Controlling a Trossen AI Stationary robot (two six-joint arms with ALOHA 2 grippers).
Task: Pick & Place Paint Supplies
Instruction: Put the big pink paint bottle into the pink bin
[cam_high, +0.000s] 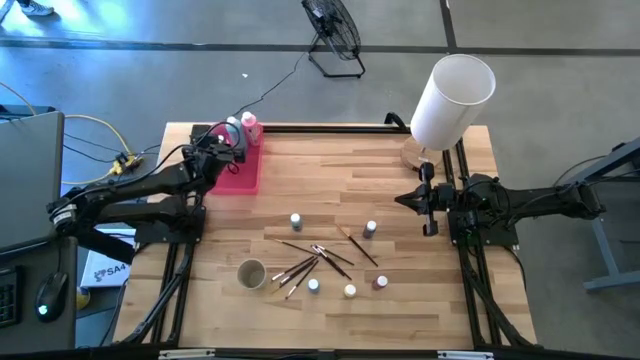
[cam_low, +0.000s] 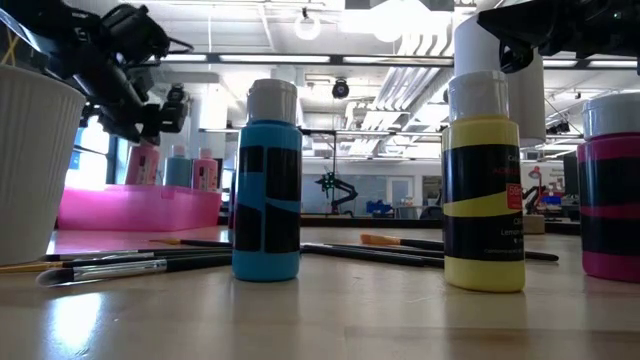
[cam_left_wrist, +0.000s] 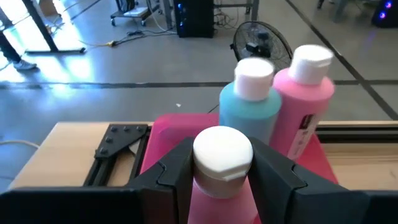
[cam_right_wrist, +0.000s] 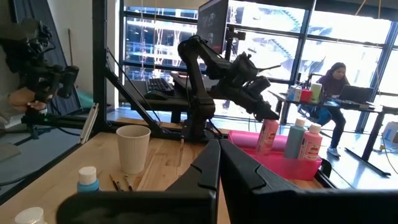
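The left gripper (cam_left_wrist: 221, 171) is grasping a pink plastic squeeze bottle with a white cap (cam_left_wrist: 222, 163) by its neck, holding it over the pink rectangular tray (cam_high: 237, 172) at the far left of the wooden counter (cam_high: 400, 310), just beside a teal squeeze bottle (cam_left_wrist: 250, 106) and another pink squeeze bottle (cam_left_wrist: 305, 102) standing in that tray. The right gripper (cam_high: 428, 199) is waiting clenched and empty above the counter's right side, near the big white cylinder (cam_high: 450, 100)

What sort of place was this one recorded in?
Probably an open robotics lab or workshop: a wooden table on a bare concrete floor, a floor fan, a person working at a desk before large windows.
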